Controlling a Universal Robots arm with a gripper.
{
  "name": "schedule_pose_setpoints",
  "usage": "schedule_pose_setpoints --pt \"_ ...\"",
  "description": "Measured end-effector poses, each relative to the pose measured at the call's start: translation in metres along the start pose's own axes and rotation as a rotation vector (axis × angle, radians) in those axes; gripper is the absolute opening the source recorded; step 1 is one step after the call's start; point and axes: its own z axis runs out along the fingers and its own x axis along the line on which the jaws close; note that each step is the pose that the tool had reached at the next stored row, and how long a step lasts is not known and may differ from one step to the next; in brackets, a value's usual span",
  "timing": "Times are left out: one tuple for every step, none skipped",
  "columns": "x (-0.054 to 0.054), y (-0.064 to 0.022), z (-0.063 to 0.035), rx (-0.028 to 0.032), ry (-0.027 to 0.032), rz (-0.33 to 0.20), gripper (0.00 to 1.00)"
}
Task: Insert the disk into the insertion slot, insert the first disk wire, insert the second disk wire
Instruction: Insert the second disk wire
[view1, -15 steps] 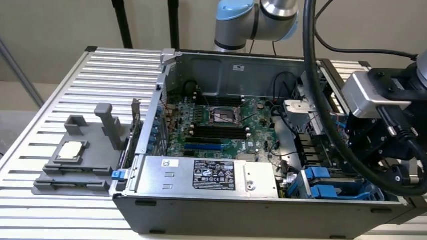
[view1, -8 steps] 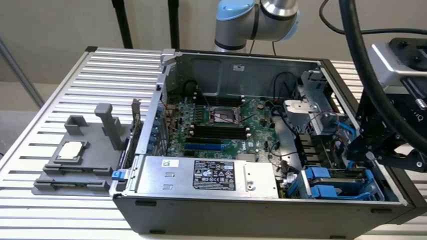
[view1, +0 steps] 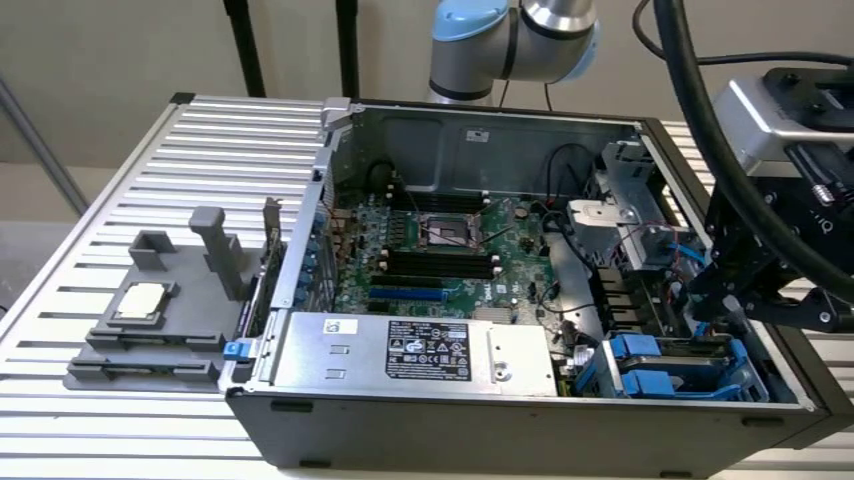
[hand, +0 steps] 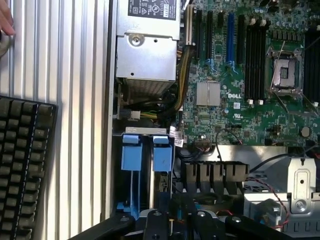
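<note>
The open computer case (view1: 534, 420) lies on its side. In its corner at the exterior view's right is the grey drive cage with the insertion slot (view1: 681, 372). Blue plastic carrier frames (hand: 162, 157) sit inside the cage, side by side. The disk's metal body is mostly hidden between them, with only a dark edge (view1: 697, 346) visible. My gripper (view1: 729, 312) hangs just above the cage at its far end, and its black body (hand: 185, 220) stands close over the blue frames. Thin blue wires (view1: 687, 255) run along the case wall behind the cage.
A silver labelled power-supply box (view1: 414, 350) sits beside the cage, with the green motherboard (view1: 441, 250) behind it. A grey fixture (view1: 154, 330) holding a chip rests on the slatted table (view1: 120, 200). In the wrist view a black keyboard (hand: 22, 165) and a person's fingertip (hand: 5, 20) are beside the case.
</note>
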Motion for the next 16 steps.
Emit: schedule_pose_setpoints --pt "-0.001 0.0001 0.0001 0.0001 0.0009 0.0 0.27" --pt "-0.002 0.0001 0.0001 0.0001 0.0017 0.0 0.27" --pt "-0.002 0.0002 0.0003 0.0002 0.0027 0.0 0.33" --pt "-0.002 0.0001 0.0005 0.0004 0.0051 0.0 0.33" --pt "-0.002 0.0001 0.001 0.0008 0.0077 0.0 0.33" --pt "-0.002 0.0002 0.0019 0.0017 0.0106 0.0 0.39" --pt "-0.002 0.0002 0.0031 0.0026 0.0136 0.0 0.39" --pt "-0.002 0.0002 0.0042 0.0033 0.0173 0.0 0.39" --pt "-0.002 0.0002 0.0053 0.004 0.021 0.0 0.39" --pt "-0.003 0.0002 0.0065 0.0046 0.0253 0.0 0.39" --pt "-0.005 0.0002 0.0073 0.005 0.0306 0.0 0.39" --pt "-0.007 0.0002 0.0084 0.0053 0.0371 0.0 0.39" --pt "-0.009 0.0002 0.0093 0.0055 0.0451 0.0 0.39" --pt "-0.012 0.0002 0.0101 0.0057 0.0535 0.0 0.39" --pt "-0.014 0.0002 0.011 0.0056 0.0629 0.0 0.39" --pt "-0.017 0.0001 0.0116 0.0056 0.0728 0.0 0.39"
